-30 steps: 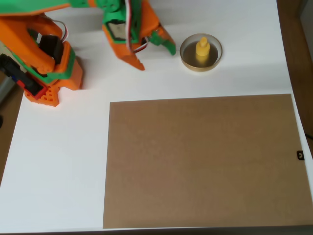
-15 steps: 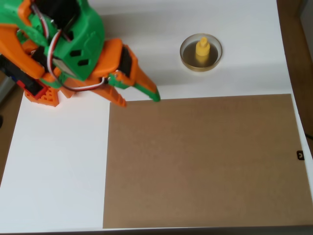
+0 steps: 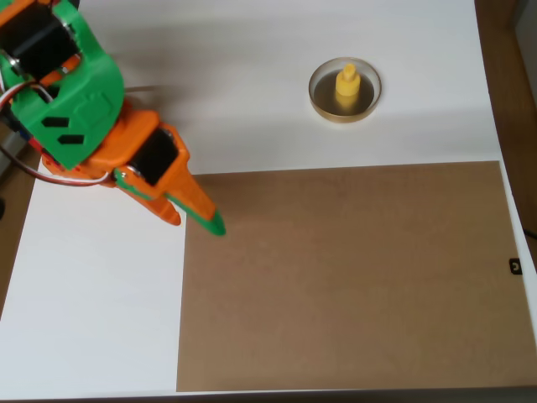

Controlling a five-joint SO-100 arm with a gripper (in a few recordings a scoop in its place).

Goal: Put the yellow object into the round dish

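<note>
The yellow object stands upright inside the round dish, whose tan-gold rim rings a dark inside, at the upper right of the white table. My orange and green gripper is far to the left of the dish, over the left edge of the brown board, pointing down and right. Its two fingers are part open with nothing between them.
A large brown board covers the lower right part of the white table. The arm's orange and green body fills the upper left corner. The table's right edge borders a brown wooden surface.
The gripper has swung away from the dish, leftward and down toward the board's left edge, and its fingers are still part open. The yellow object stays in the dish.
</note>
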